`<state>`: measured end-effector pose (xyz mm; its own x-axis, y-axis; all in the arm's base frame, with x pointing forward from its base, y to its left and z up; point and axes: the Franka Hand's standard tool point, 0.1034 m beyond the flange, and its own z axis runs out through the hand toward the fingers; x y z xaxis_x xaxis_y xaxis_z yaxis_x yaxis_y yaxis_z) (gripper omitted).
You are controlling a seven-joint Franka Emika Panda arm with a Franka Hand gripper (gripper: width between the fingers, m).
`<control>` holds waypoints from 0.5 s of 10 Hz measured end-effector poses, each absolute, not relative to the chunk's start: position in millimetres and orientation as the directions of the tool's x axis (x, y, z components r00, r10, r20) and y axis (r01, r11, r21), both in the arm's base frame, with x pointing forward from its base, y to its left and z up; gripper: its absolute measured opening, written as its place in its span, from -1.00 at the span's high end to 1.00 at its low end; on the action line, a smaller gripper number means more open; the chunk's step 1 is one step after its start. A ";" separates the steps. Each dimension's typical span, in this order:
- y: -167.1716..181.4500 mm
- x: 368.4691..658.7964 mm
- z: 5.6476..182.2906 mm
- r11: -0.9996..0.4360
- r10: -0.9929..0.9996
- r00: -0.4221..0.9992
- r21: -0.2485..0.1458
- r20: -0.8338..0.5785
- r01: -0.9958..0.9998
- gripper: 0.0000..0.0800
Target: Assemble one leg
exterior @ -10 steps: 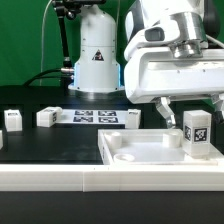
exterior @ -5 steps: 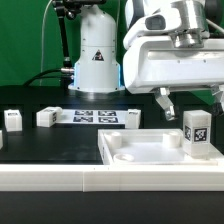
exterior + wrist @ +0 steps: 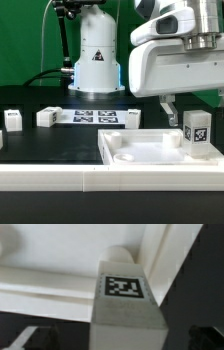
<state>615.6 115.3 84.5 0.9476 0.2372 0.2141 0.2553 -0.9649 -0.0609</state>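
A leg point(image 3: 196, 133), a small white block with a black-and-white tag, stands upright on the right corner of the large white panel point(image 3: 135, 152). My gripper point(image 3: 195, 108) hangs just above it, jaws open, one finger point(image 3: 168, 106) showing at the exterior view's left of the leg. In the wrist view the leg point(image 3: 124, 297) fills the middle, standing on the panel point(image 3: 50, 277). My gripper point(image 3: 118, 344) straddles it, with dark fingers point(image 3: 24, 339) apart from its sides. Four more legs lie on the black table.
The marker board point(image 3: 92, 116) lies flat at the back between the loose legs. The white arm base point(image 3: 97, 55) stands behind it, with cables at the exterior view's left. A white ledge point(image 3: 60, 178) runs along the table's front edge.
My gripper has moved up and a little toward the exterior view's right, above the upright leg. The leg and the other parts have not moved.
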 end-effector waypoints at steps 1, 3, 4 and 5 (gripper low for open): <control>113.1 614.4 84.3 -0.964 0.242 0.961 -0.074 0.136 0.254 -0.62; 111.4 613.7 83.3 -0.964 0.247 0.967 -0.089 0.057 0.252 -0.62; 111.9 613.6 83.4 -0.963 0.249 0.967 -0.090 0.053 0.253 -0.62; 111.7 614.1 83.3 -0.964 0.248 0.967 -0.089 0.056 0.252 -0.62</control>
